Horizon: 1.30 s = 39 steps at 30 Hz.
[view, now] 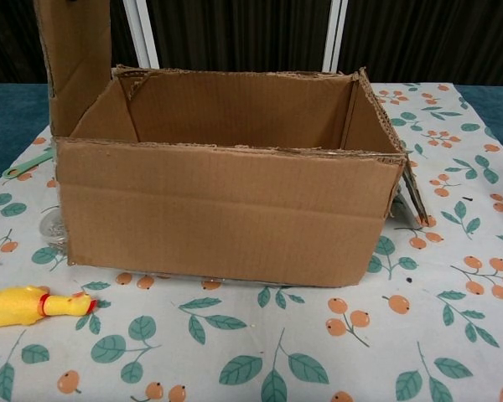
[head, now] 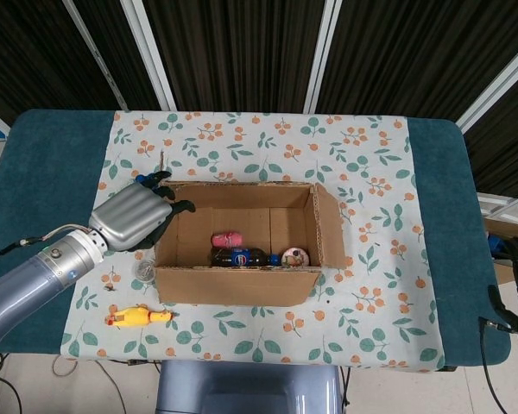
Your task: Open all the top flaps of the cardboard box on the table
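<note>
You face the cardboard box (view: 226, 209) from its long side, open at the top. Its left flap (view: 77, 59) stands upright; the right flap (view: 411, 197) hangs down outside. A yellow rubber chicken (view: 29, 304) lies on the bench (view: 453, 318) at lower left.

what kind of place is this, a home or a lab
Probably a lab or test room set up to look homely. A flowered tablecloth covers a blue table, dark panel walls stand behind, and cables hang at the table's edge.
</note>
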Tool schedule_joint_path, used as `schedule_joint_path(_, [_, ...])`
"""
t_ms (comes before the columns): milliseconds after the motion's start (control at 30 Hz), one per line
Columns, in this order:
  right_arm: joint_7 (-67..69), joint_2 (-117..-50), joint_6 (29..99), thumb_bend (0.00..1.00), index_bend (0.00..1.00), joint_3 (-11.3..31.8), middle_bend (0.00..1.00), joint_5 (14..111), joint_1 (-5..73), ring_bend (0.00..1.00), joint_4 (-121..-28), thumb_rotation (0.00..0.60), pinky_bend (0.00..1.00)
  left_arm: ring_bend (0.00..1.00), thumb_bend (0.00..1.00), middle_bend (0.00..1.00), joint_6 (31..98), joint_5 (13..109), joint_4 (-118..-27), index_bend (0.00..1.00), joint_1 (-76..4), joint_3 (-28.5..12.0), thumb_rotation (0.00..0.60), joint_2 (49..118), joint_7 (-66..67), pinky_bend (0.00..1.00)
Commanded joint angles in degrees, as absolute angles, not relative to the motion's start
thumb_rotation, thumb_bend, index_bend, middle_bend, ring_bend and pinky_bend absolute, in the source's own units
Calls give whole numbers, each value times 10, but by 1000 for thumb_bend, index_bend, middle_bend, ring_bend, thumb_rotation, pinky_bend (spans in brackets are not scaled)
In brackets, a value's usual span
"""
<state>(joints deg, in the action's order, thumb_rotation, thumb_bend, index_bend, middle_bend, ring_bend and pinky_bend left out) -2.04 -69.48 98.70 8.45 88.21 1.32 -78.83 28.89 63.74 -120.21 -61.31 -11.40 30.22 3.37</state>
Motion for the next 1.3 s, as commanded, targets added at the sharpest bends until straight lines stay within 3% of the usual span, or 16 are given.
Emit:
schedule_joint_path(33, [-19,-694,987,360,140,85,164,882,13,94,-789,600,192,221,751,531,266,632,-1214,224,-603,-117,600,266,20,0])
schedule_joint_path(433, [-18,-694,987,361,140,86,164,881,13,93,-790,600,192,222,772,535,202,599,-1225,229,-565,-140,600,166,-53,0])
schedule_joint_path(600, [-14,-692,986,360,140,86,164,881,13,94,-791,600,192,221,771,526,220,624,-1224,229,-525,-140,600,152,-74,0])
schedule_joint_path(900, [-11,-693,980,361,140,85,164,880,14,94,-790,600,192,212,770,489,415,770,-1202,230,-384,-96,600,218,-47,0])
schedule_joint_path(1133, [-4,-691,981,361,140,87,164,878,13,94,-792,600,192,206,769,479,490,826,-1169,230,-315,-54,600,285,9,0])
schedule_joint_path(1300, [-1,-690,980,360,139,86,163,880,14,94,-790,600,192,121,723,366,593,850,-1107,215,-262,-42,600,375,23,0])
